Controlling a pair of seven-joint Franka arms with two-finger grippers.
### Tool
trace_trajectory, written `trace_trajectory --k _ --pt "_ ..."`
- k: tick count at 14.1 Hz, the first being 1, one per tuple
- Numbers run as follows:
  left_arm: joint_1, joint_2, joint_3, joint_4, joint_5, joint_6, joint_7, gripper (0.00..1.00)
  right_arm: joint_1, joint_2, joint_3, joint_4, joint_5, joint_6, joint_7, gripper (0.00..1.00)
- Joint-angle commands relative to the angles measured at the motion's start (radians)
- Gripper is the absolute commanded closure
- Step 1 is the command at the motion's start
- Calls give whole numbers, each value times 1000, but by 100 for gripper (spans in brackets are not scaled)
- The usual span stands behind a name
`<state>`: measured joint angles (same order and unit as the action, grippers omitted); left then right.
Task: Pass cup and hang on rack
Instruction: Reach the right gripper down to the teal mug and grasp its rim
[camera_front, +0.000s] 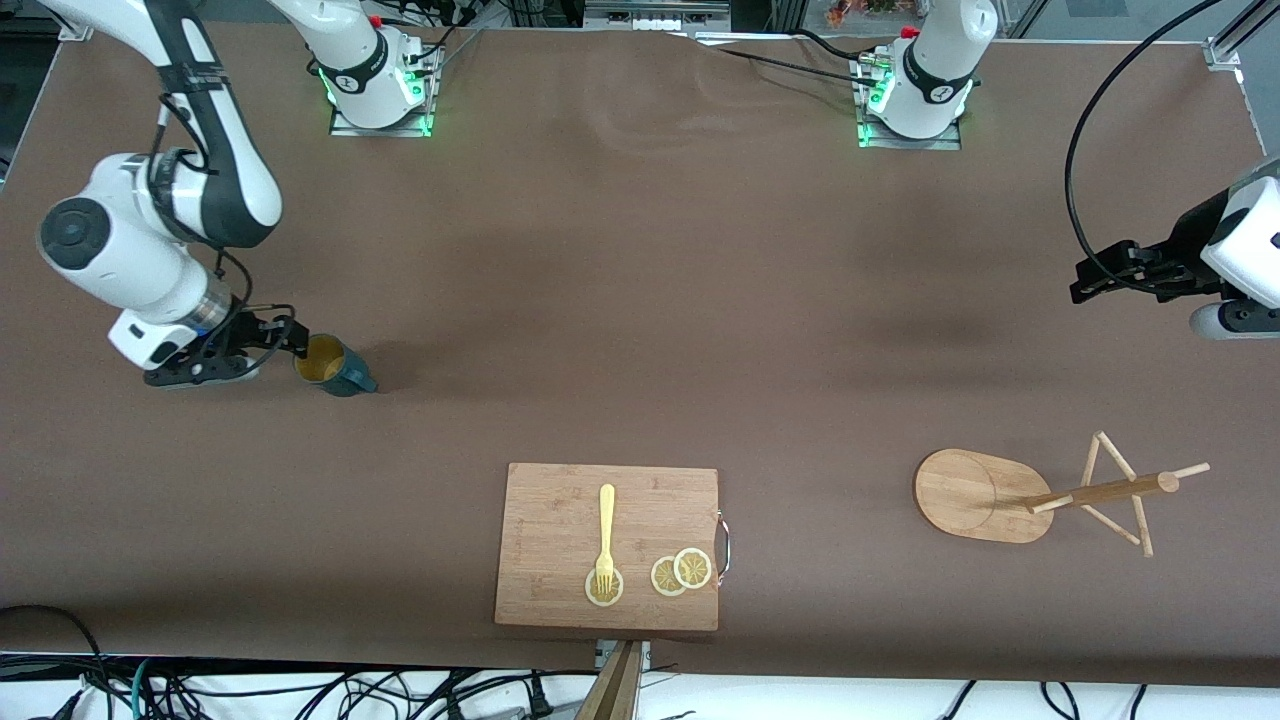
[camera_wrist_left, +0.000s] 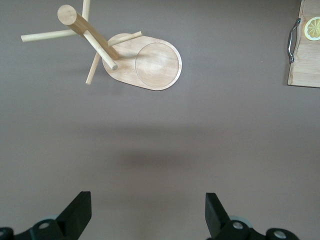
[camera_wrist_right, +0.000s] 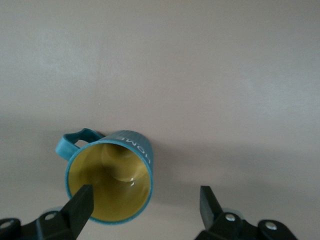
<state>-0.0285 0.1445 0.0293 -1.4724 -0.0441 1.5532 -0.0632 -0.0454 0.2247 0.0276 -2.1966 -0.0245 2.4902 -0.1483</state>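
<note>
The cup sits on the brown table at the middle left of the front view, toward the right arm's end, with its yellow inside facing the right gripper. That gripper is still above the cup, on its way to it; in the right wrist view its fingers are spread, one fingertip over the yellow inside near the rim and the other out past the wall, but they are still above the cup and not yet around its wall. This looks like the first step, the pick-up. The next move calls for coming down to the cup, closing on the rim wall firmly and lifting while keeping the handle free for a peg. The left gripper waits at the right edge of the front view, fingers spread and empty, over bare table. The rack stands at the lower right, and the cutting board at the lower centre.
</note>
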Motion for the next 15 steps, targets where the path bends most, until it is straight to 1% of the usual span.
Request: trace_trajectory --k 1,4,5,6,8,9,12,14,15 --pt "4 4 1 12 -16 4 6 0 1 5 5 -54 -3 84 19 18" --pt "2 6 1 12 -16 4 6 0 1 53 5 -52 -3 134 19 61" --pt "2 6 1 12 -16 4 6 0 -1 62 5 -52 -3 145 18 73" --pt "2 6 1 12 -16 4 6 0 -1 62 5 -52 -3 147 18 84" --pt "4 9 1 12 -16 4 6 0 1 64 5 -51 -3 144 19 97" --pt "2 9 1 12 -16 4 5 0 1 64 5 -49 -3 141 18 100" --pt "7 9 4 14 -14 4 5 0 1 62 5 -23 -5 134 4 100" --pt "4 12 6 36 -13 4 5 0 1 61 11 18 -14 90 -4 100" --pt "4 15 4 38 -14 4 5 0 12 61 12 53 -15 46 -5 100"
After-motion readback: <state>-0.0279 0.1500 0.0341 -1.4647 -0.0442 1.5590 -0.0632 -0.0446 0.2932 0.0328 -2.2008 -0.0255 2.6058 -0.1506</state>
